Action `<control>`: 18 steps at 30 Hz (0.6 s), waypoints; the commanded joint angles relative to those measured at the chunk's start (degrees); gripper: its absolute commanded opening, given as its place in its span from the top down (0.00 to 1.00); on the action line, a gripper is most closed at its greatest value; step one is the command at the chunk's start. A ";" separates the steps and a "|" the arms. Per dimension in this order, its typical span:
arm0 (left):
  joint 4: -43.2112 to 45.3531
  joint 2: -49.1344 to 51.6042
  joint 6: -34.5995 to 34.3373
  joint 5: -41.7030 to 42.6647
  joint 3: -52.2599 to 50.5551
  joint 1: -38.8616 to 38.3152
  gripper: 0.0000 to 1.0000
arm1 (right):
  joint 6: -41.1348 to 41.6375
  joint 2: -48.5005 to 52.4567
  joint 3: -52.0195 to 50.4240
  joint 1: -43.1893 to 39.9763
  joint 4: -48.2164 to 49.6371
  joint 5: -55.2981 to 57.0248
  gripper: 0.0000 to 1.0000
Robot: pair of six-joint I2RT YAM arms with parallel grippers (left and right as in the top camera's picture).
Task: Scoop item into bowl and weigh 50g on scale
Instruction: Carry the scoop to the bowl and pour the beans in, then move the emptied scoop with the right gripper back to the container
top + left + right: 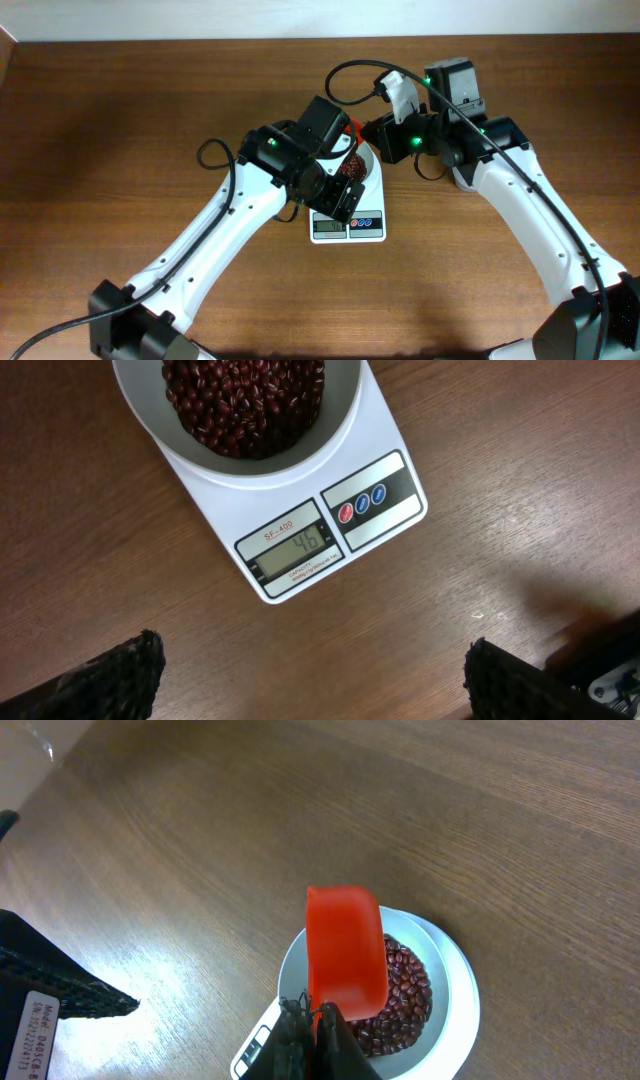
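Observation:
The white bowl [240,455] holds many dark reddish-brown beans [245,400] and stands on the white scale [385,435], whose display [295,550] reads 46. In the right wrist view my right gripper [318,1015] is shut on the handle of a red scoop [345,950], held over the bowl [455,1000] and the beans [400,1005]. My left gripper [315,675] is open and empty above the bare table just in front of the scale. In the overhead view the left arm covers most of the bowl; the scale [348,225] shows below it.
The wooden table [120,120] stretches on all sides. A black cable loops near the left arm [215,152]. The left arm's black wrist camera shows at the left of the right wrist view [40,990].

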 commanded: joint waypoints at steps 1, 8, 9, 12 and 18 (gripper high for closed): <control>0.09 -0.09 0.09 -0.24 0.74 -0.09 0.01 | 0.42 -1.44 0.28 -0.20 -0.02 -0.85 0.96; 0.09 -0.09 0.09 -0.24 0.74 -0.09 0.01 | -2.91 -1.44 0.31 -0.09 -0.44 -0.02 0.96; 0.09 -0.09 0.09 -0.24 0.74 -0.09 0.01 | -4.85 -1.44 0.31 -0.09 -0.44 0.17 0.96; 0.09 -0.09 0.09 -0.24 0.74 -0.09 0.01 | -11.39 -3.04 0.31 0.04 -0.26 6.45 0.96; 0.09 -0.09 0.09 -0.24 0.74 -0.09 0.01 | -25.44 -6.60 0.31 5.66 0.42 14.95 0.96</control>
